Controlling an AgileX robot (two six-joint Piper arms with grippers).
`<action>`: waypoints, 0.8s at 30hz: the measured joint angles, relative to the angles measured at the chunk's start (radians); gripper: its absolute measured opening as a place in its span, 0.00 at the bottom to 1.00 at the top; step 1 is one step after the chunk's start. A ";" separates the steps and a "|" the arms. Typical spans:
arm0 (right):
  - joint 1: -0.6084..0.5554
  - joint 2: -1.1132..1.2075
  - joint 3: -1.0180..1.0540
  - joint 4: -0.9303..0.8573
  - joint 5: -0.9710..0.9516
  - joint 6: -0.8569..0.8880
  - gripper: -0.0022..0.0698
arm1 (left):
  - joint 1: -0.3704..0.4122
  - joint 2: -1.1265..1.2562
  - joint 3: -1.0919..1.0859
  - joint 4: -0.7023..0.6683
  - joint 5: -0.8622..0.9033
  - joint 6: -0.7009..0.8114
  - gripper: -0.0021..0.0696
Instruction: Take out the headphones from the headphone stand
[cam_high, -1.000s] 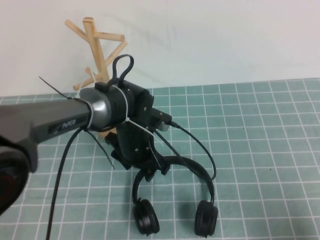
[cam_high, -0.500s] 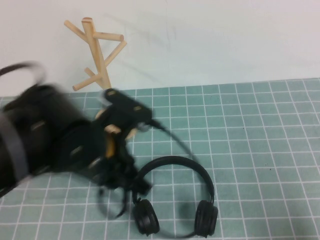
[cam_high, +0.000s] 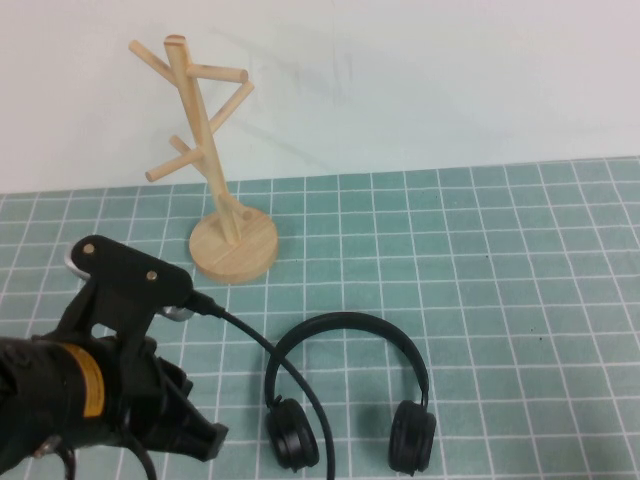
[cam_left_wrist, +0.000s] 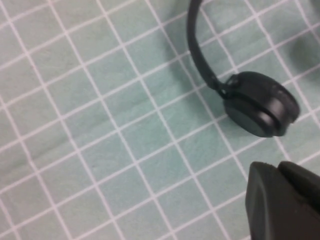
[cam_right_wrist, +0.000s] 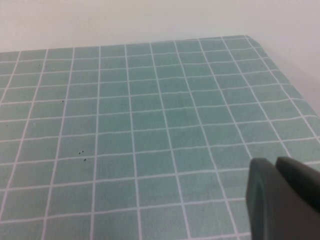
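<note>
Matte black headphones (cam_high: 350, 395) lie flat on the green grid mat (cam_high: 520, 300), near the round base of the headphone stand (cam_high: 205, 160) and clear of its pegs. Judge them light, with a thin springy headband and soft cups; take hold at the band's crown, not the padding. Your left gripper (cam_left_wrist: 287, 205) hangs just beside one ear cup, fingers pressed together on nothing. Your right gripper (cam_right_wrist: 285, 197) waits well apart; its fingers cannot be told.
</note>
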 joint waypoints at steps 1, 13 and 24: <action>0.000 0.000 0.000 0.000 0.000 0.000 0.02 | 0.000 0.000 0.000 0.012 0.000 -0.001 0.03; 0.000 0.000 0.000 0.000 0.000 0.000 0.02 | 0.057 -0.151 0.194 -0.036 -0.298 0.102 0.03; 0.000 0.000 0.000 0.000 0.000 0.000 0.02 | 0.446 -0.701 0.713 -0.277 -1.022 0.393 0.03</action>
